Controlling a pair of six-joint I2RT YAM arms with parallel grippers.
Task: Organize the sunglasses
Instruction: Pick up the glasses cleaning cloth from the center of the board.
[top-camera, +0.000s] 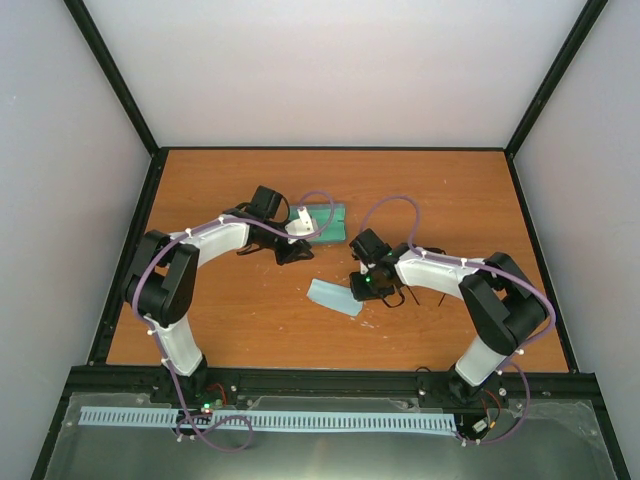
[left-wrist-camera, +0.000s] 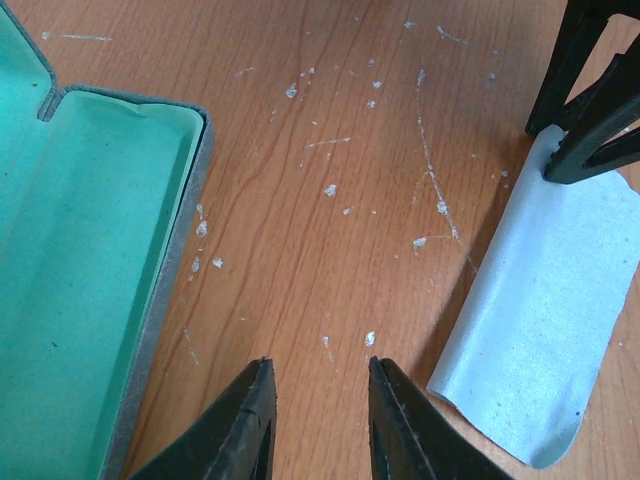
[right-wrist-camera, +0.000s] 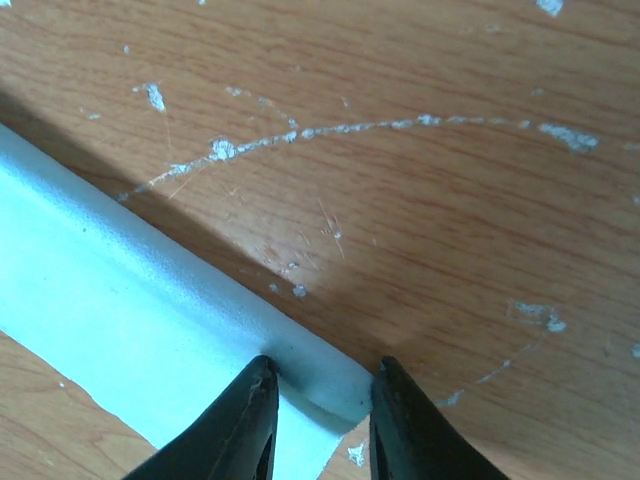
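Observation:
Thin black outlines on the table under my right wrist look like the sunglasses; the arm hides most of them. My right gripper stands on the end of the pale blue cloth. A raised corner of the cloth lies between its fingertips, and the jaws still show a gap. The left wrist view shows the same fingers planted on the cloth. My left gripper hovers open over bare wood, between the open case and the cloth, holding nothing.
The case lies open with its green lining up, behind the middle of the table. The cloth lies in front of it. Black frame rails and pale walls enclose the wooden table. The wood is flecked with white scratches.

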